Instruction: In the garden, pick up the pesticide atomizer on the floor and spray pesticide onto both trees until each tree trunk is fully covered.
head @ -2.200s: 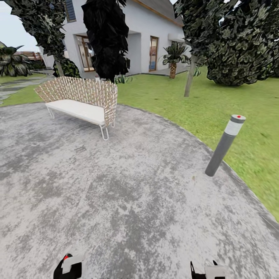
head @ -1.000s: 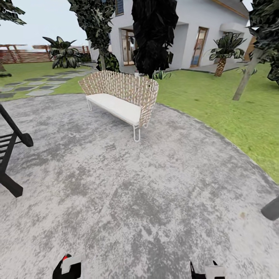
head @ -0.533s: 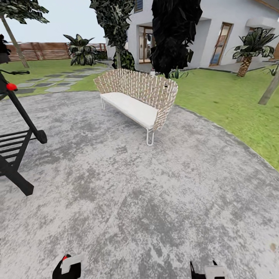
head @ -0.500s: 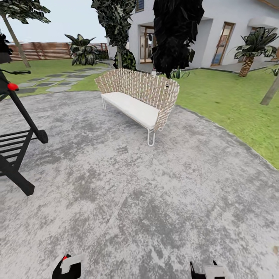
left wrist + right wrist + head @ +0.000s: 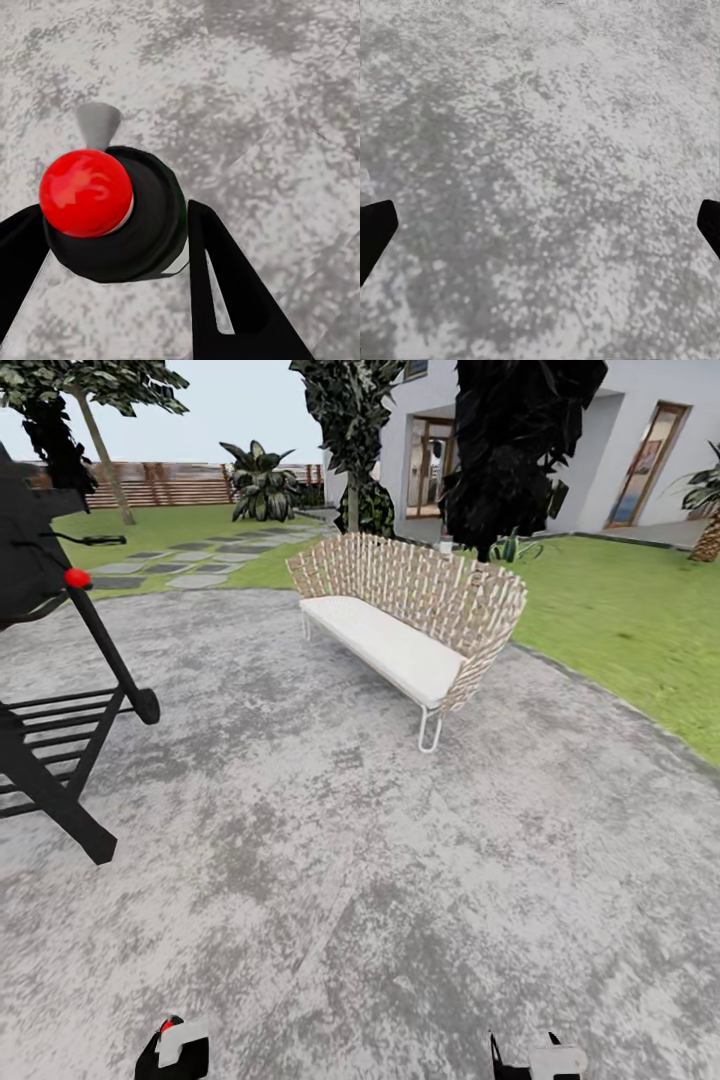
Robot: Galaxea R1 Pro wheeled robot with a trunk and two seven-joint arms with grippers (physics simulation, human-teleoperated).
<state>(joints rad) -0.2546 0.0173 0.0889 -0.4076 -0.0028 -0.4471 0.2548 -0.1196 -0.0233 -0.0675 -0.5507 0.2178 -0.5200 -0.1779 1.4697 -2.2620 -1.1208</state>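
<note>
You already have the small pesticide atomizer (image 5: 112,217), black-topped with a round red knob and a grey nozzle, in your left gripper (image 5: 112,247): its dark jaws sit either side of the black cap and are closed on it. In the head view the same bottle shows as a red spot and whitish body (image 5: 180,1040) at the lower edge, held low and close to the trunk, which I judge is a sensible carry pose while the base travels. The nozzle points away from the wrist and over the mottled grey paved floor (image 5: 350,880), so a spray should leave forward once you face a trunk.

Your right gripper (image 5: 540,225) hangs over bare paving with its jaws spread wide and nothing between them; keeping it free looks right, since one hand suffices for the bottle.

Ahead stands a woven tan wicker bench with a white seat cushion (image 5: 410,630), and a black metal-framed stand (image 5: 60,730) sits to your left. Green lawn (image 5: 620,620) and a brown slatted fence (image 5: 180,482) lie beyond. I cannot pick out either thick pale mottled trunk for certain from here, so you likely need to steer round the bench onto the grass before spraying.
</note>
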